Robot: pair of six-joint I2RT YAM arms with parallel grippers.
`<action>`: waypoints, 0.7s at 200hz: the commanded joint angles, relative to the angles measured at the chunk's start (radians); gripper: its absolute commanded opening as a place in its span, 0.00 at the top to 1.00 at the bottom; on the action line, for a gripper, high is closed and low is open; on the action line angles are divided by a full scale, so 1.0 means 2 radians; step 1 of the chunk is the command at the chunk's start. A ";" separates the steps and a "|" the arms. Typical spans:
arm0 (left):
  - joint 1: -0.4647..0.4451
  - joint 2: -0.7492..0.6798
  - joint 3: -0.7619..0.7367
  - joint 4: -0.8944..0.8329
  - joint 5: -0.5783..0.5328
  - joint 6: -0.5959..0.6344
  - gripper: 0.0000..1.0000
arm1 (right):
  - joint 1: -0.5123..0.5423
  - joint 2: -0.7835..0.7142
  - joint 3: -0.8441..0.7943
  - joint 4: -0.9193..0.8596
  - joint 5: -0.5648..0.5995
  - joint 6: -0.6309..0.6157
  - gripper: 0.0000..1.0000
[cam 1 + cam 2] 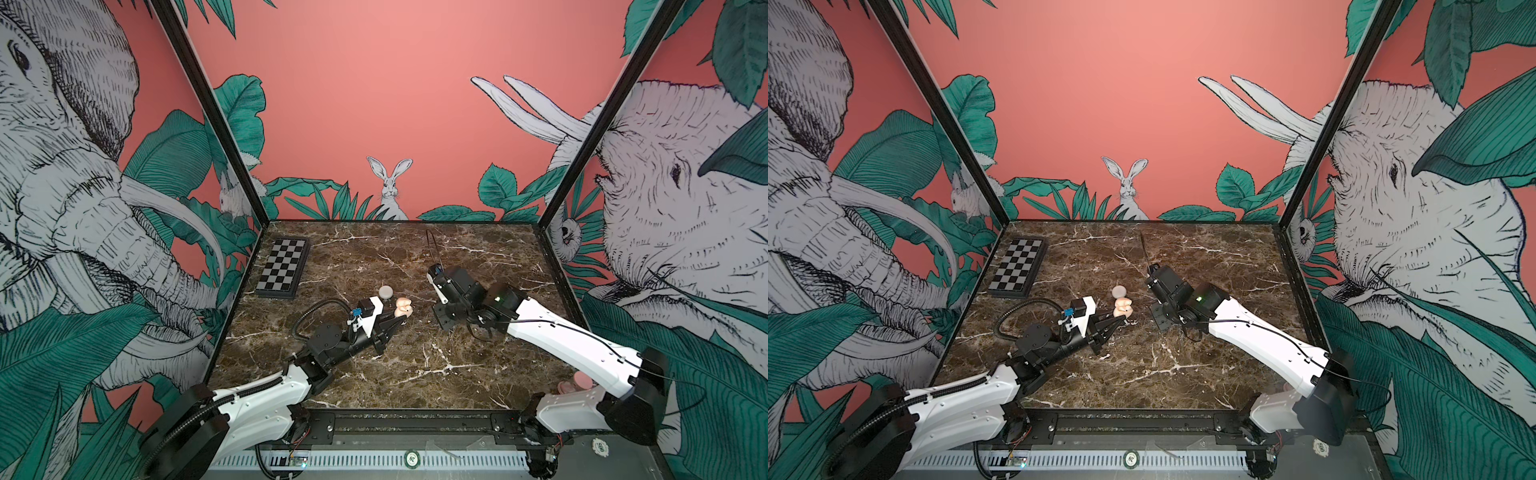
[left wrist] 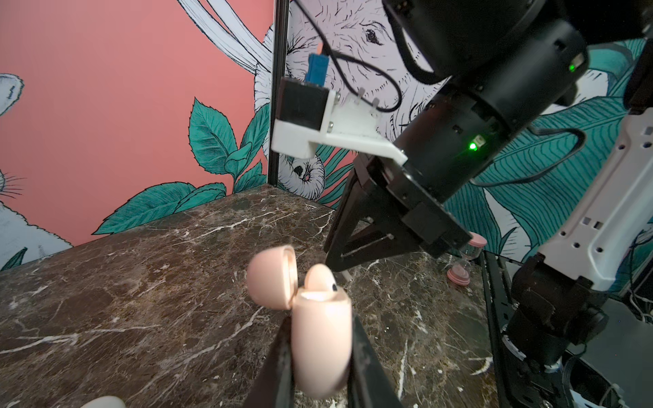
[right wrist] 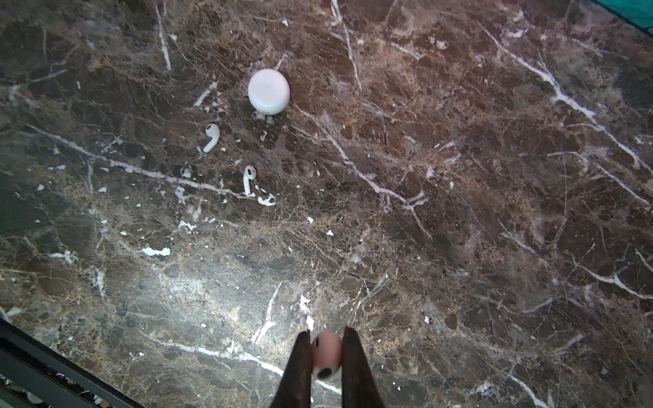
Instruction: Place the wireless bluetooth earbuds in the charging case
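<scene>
Pink bud (image 3: pixel 327 353) pinched in R tool (image 3: pixel 327 333); L tool (image 2: pixel 319 319) grips open case (image 2: pixel 318 353).

Pink charging case (image 2: pixel 319 353) stood upright in the left tool (image 2: pixel 319 318), lid hinged open, 1 pink earbud (image 2: pixel 318 277) poking up from it. The 2nd pink earbud (image 3: pixel 325 355) sat pinched in the right tool (image 3: pixel 327 333). 2 white earbuds (image 3: pixel 212 137) lay on the bench (image 3: pixel 459 176).
</scene>
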 commanded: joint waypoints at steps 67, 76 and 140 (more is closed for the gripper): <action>-0.012 0.056 0.000 0.090 0.000 -0.024 1.00 | -0.002 -0.030 0.030 0.020 0.004 -0.004 0.89; -0.013 0.062 0.001 0.097 0.000 -0.028 1.00 | -0.002 -0.031 0.032 0.023 0.001 -0.003 0.89; -0.015 0.117 0.013 0.151 0.000 -0.051 1.00 | 0.000 -0.039 0.036 0.044 -0.012 0.001 0.89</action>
